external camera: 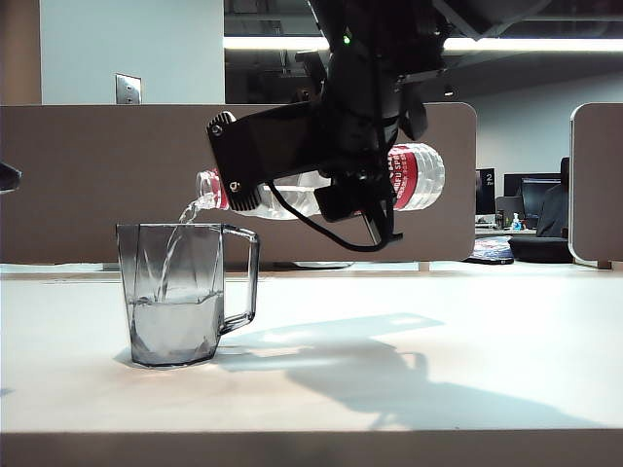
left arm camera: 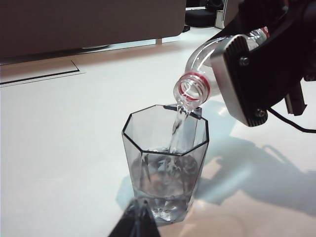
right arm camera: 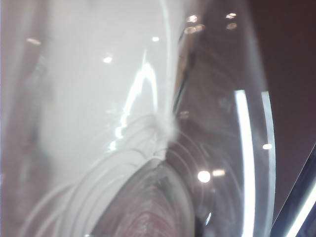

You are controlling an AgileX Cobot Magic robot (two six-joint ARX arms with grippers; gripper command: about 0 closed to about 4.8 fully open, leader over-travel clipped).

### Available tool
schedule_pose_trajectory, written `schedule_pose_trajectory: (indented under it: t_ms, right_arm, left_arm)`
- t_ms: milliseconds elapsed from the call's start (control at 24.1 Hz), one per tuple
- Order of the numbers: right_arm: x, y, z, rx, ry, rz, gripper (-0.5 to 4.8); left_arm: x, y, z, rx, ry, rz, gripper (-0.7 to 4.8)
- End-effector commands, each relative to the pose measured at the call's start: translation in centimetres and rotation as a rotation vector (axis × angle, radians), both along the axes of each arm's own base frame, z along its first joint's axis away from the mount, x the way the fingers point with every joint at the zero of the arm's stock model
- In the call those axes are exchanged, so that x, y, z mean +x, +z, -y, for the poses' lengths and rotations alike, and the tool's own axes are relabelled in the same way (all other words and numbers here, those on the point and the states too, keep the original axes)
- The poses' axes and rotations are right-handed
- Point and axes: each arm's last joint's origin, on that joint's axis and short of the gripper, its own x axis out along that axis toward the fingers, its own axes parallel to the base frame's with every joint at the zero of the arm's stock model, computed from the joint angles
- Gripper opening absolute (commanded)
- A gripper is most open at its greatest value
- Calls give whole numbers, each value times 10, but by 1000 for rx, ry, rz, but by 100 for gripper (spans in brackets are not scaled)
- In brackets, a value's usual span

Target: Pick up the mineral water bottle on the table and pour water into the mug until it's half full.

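Observation:
The mineral water bottle (external camera: 419, 175) lies nearly level in the air, its red-ringed neck (left arm camera: 193, 89) tipped down over the mug (external camera: 185, 292). My right gripper (external camera: 243, 175) is shut on the bottle's body around the middle, and its wrist camera (left arm camera: 247, 74) shows beside the neck. A thin stream of water (external camera: 173, 248) falls into the smoky faceted mug (left arm camera: 165, 163), which stands on the white table (external camera: 438, 389) with its handle toward the right. Water stands about halfway up the mug. The clear bottle wall (right arm camera: 148, 123) fills the right wrist view. My left gripper (left arm camera: 138, 219) is shut and nearly level, off to the left of the mug.
A brown partition (external camera: 88, 185) runs behind the table. A black cable (external camera: 331, 238) loops under the right gripper. The table's brownish front edge (external camera: 311, 449) is near the camera. A recessed panel (left arm camera: 44, 74) is set in the tabletop beyond the mug.

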Motion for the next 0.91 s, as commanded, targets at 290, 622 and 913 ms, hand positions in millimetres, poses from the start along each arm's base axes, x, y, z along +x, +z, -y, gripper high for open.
schedule_pose_trajectory:
  t_ms: [290, 622, 913]
  right_arm:
    - [1, 9, -2, 49, -9, 41, 212]
    - [-1, 6, -1, 168, -63, -11, 238]
    - [-3, -2, 3, 315, -182, -96, 242]
  left_arm:
    - [0, 2, 0, -8, 1, 13, -5]
    - [0, 2, 0, -8, 1, 13, -5]
    - [0, 2, 0, -8, 1, 13, -5]
